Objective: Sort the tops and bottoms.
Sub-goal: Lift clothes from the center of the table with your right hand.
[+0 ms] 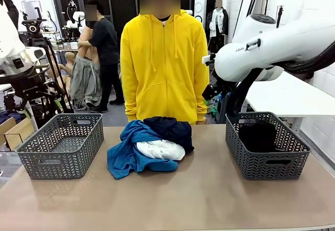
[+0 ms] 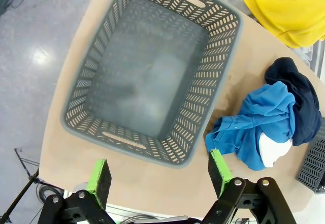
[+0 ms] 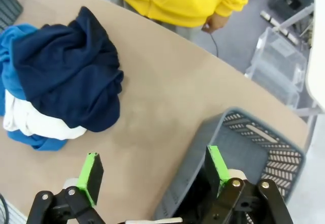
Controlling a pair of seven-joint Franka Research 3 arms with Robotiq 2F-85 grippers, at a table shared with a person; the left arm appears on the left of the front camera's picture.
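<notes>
Lettering on the right arm (image 1: 272,47): too small to read. Tan matte table (image 1: 209,194); grey floor (image 2: 30,56) beyond. Bright blue garment (image 1: 125,152), dark navy garment (image 1: 171,128) and white garment (image 1: 162,149) heaped mid-table (crumpled, touching). Black garment (image 1: 257,136) lies in the right basket (image 1: 267,164). Left pincer (image 2: 158,172) and right pincer (image 3: 153,170): both released, holding nothing.

The bright blue garment (image 1: 128,152), white garment (image 1: 162,149) and dark navy garment (image 1: 171,129) lie crumpled in one touching heap mid-tabletop (image 1: 209,199). The black garment (image 1: 258,136) sits inside the right-hand basket (image 1: 267,164).
</notes>
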